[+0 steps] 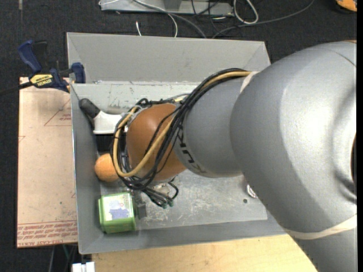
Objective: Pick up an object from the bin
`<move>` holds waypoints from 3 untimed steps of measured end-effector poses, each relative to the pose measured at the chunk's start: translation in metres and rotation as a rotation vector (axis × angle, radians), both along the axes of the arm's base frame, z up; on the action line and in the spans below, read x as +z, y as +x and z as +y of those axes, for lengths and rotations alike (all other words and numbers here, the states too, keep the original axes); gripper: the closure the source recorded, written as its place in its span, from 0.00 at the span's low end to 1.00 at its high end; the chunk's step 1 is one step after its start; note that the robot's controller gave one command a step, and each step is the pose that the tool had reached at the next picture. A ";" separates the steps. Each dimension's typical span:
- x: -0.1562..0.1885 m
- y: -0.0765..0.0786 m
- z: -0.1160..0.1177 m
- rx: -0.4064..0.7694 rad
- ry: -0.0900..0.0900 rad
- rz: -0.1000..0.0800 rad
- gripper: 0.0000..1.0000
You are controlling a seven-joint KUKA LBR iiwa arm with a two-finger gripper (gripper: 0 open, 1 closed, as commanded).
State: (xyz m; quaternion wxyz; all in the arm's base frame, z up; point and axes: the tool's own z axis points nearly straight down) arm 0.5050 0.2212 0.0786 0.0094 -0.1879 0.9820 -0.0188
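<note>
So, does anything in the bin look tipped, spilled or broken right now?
Nothing stands out. The green square block lies flat near the front-left corner, the small orange ball sits just behind it, and a white-and-black tool lies further back. The arm hides the middle of the grey metal bin.

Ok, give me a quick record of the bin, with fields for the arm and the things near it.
bin: grey metal
arm: in from the right, orange wrist cover over the bin's left half
ball: orange, at the cover's left edge
box: green, front left corner
by left wall: white and black thing, toward the back
held thing: cannot tell
</note>
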 end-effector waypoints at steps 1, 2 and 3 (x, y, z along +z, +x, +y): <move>-0.002 0.006 -0.007 0.009 0.016 0.014 1.00; 0.022 0.001 -0.001 0.009 0.017 0.015 1.00; 0.064 0.000 -0.001 0.007 0.018 0.019 1.00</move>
